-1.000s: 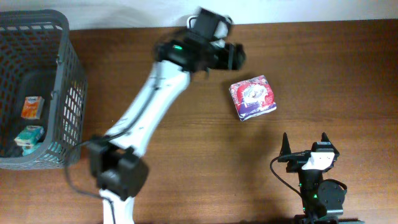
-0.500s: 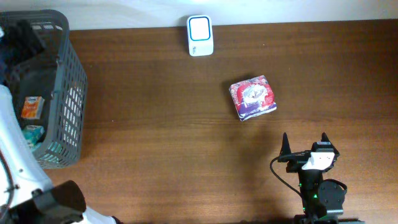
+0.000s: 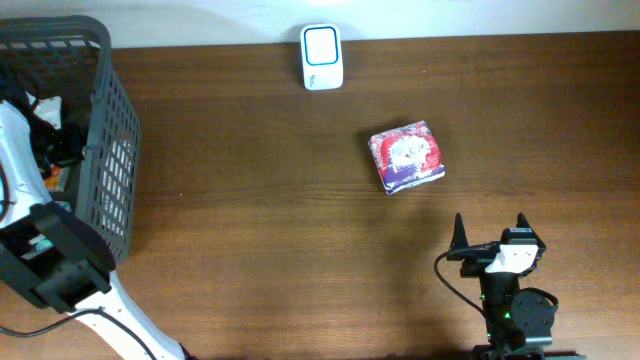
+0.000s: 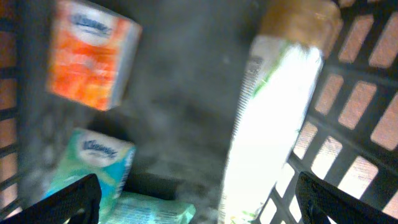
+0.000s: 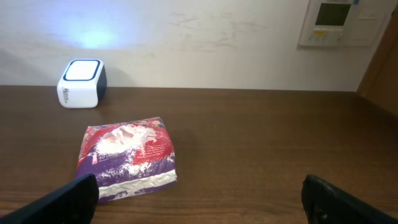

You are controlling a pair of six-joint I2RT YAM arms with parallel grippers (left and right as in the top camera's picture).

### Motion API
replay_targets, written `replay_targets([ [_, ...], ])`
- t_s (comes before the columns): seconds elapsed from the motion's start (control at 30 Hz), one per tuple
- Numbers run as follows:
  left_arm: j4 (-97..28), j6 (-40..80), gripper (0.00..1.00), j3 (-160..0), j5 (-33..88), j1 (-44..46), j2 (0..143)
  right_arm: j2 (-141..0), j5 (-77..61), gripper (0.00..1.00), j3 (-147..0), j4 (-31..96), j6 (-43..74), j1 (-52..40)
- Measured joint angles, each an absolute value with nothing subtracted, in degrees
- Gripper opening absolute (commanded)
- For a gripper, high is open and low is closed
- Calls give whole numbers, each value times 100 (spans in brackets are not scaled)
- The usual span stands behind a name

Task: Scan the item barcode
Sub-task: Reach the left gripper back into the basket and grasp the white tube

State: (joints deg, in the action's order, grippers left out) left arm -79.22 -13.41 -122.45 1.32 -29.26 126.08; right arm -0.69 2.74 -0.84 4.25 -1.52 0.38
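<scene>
Inside the grey basket [image 3: 115,130], your left end effector [image 4: 198,186] is hanging spread wide over tissue packs [image 4: 93,53], gripping nothing. On the desk [image 3: 250,200], the red-purple packet [image 3: 407,156] is lying between the white scanner [image 3: 322,57] and your right end effector [image 3: 490,228], which is sitting spread and empty.

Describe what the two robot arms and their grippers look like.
The left arm has white links joined by chunky black joint housings, with a thin black cable beside it. The right arm is mostly black, with a white block, a small green light and a looping black cable. The left gripper and right gripper both have black fingers.
</scene>
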Motion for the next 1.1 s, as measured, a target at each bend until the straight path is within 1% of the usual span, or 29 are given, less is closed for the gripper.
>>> replay_targets([
  [0.3, -8392, -1806, 96, -12248, 993, -3494, 12960, -69, 274, 99, -84, 425, -150, 38],
  [0.5, -8493, -2178, 95, -12213, 1525, -3518, 13235, -69, 274, 98, -84, 425, -150, 38],
  [0.67, -8501, -2298, 94, -12173, 1671, -3518, 13450, -69, 274, 98, -84, 427, -152, 38],
  [0.7, -8455, -2300, 92, -12119, 1673, -3516, 13452, -69, 274, 98, -84, 425, -150, 38],
  [0.8, -8313, -2309, 85, -11924, 1745, -3516, 13454, -69, 272, 98, -84, 425, -145, 38],
  [0.83, -8224, -2316, 77, -11819, 1785, -3516, 13454, -69, 274, 99, -84, 427, -148, 38],
  [0.87, -8136, -2318, 66, -11714, 1813, -3516, 13452, -69, 274, 98, -84, 425, -145, 38],
  [0.9, -8073, -2320, 61, -11601, 1776, -3516, 13454, -69, 274, 98, -84, 427, -148, 38],
  [0.93, -8012, -2322, 59, -11531, 1688, -3511, 13458, -69, 274, 99, -84, 425, -150, 38],
  [0.97, -7964, -2294, 52, -11511, 1605, -3511, 13458, -69, 274, 98, -84, 425, -148, 38],
  [1.0, -7863, -2187, 43, -11511, 1514, -3511, 13458, -69, 274, 98, -84, 427, -152, 38],
  [1.03, -7760, -2045, 27, -11511, 1413, -3511, 13458, -69, 274, 98, -84, 425, -145, 38],
  [1.1, -7725, -1822, 24, -11542, 1341, -3511, 13458, -69, 274, 99, -84, 425, -148, 38],
])
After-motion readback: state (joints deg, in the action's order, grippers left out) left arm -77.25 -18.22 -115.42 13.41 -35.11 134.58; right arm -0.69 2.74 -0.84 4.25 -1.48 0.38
